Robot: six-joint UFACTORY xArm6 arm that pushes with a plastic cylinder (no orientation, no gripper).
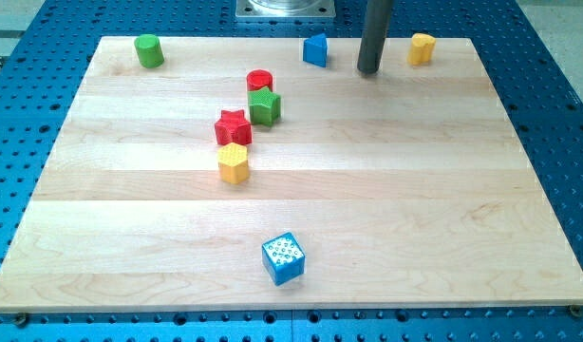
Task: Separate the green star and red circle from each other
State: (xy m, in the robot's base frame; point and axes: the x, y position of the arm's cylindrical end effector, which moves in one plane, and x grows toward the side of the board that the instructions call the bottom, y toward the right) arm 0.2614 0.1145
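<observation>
Red circle (259, 81) touches green star (264, 107) just below.

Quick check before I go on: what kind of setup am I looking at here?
Most likely a lab tabletop pushing rig: a pale wooden board lies on a blue perforated base, with small coloured blocks like the green star and red circle scattered on it. My tip sits near the view's top, right of them.

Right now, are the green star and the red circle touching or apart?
Touching, it seems: the red circle sits right against the green star, no board showing between. My tip is off to the view's right.
</observation>
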